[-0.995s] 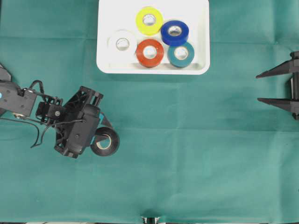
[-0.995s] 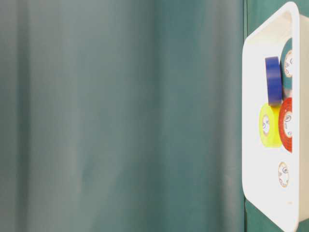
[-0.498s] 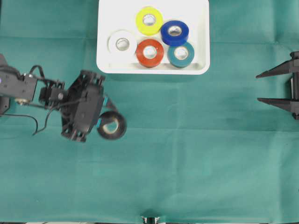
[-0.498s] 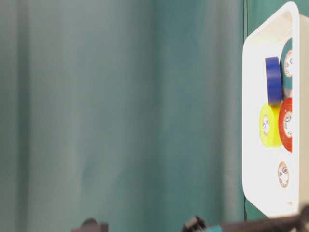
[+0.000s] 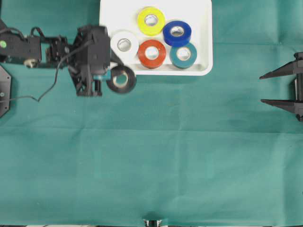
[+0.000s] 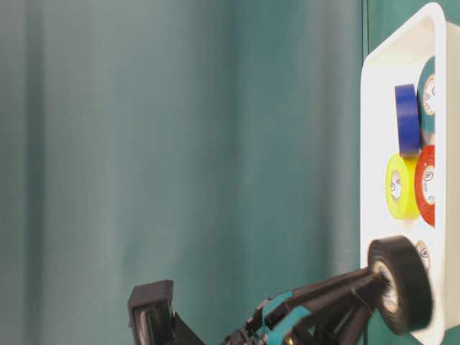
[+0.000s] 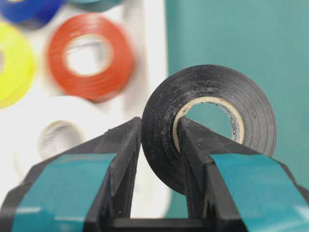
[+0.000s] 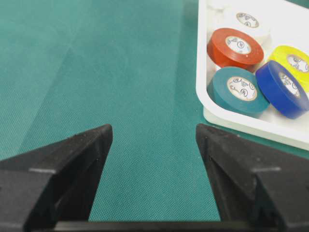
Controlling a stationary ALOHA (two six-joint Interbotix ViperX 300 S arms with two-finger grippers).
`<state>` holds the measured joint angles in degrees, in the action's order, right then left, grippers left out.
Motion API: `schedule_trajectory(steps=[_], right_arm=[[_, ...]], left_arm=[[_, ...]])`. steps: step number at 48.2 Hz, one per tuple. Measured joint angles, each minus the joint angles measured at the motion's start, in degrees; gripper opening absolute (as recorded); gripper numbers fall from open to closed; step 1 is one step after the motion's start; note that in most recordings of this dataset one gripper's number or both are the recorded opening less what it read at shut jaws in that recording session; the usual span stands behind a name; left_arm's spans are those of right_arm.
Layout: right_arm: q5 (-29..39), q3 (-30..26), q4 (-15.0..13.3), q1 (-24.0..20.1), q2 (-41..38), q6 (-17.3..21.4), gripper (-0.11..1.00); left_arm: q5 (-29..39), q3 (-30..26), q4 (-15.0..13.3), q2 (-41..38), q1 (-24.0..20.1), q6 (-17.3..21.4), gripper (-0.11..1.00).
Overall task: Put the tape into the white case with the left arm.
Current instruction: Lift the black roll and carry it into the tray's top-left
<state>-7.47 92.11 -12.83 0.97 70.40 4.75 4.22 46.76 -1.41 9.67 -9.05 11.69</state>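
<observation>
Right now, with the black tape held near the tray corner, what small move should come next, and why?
Probably carry the black tape roll a little further over the white case before releasing: the left fingers grip its wall, and it hangs at the rim beside the white roll.

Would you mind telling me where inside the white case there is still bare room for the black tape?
In the white case, bare floor shows left of the yellow roll, above the white roll, and a narrower strip right of the blue roll. The lower half is crowded: white, red and teal rolls sit side by side. The black tape hangs at the lower-left rim.
</observation>
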Motion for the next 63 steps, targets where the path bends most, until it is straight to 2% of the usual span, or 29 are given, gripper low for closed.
schedule_trajectory(steps=[8, 16, 25, 31, 43, 57, 59, 63], right_arm=[[0.0, -0.1, 0.0, 0.0, 0.0, 0.0, 0.97], [0.0, 0.0, 0.0, 0.0, 0.0, 0.0, 0.97], [0.0, -0.1, 0.0, 0.0, 0.0, -0.1, 0.97], [0.0, -0.1, 0.0, 0.0, 0.0, 0.0, 0.97], [0.0, -0.1, 0.0, 0.0, 0.0, 0.0, 0.97], [0.0, -0.1, 0.0, 0.0, 0.0, -0.1, 0.97], [0.0, -0.1, 0.0, 0.0, 0.0, 0.0, 0.97], [0.0, -0.1, 0.0, 0.0, 0.0, 0.0, 0.97]], left_arm=[[0.0, -1.0, 0.0, -0.1, -4.3, 0.6, 0.22], [-0.1, -1.9, 0.0, -0.9, -8.4, 4.2, 0.22], [-0.1, -3.8, 0.0, -3.8, -11.0, 8.3, 0.22], [-0.1, -5.0, 0.0, -5.8, -13.0, 9.5, 0.22], [-0.1, -6.9, 0.0, -9.1, -16.6, 9.5, 0.22], [-0.2, -7.4, 0.0, -9.4, -17.0, 9.4, 0.23], [-0.2, -7.4, 0.0, -9.5, -16.9, 9.4, 0.28], [-0.2, -7.4, 0.0, -9.4, -17.0, 9.4, 0.52]])
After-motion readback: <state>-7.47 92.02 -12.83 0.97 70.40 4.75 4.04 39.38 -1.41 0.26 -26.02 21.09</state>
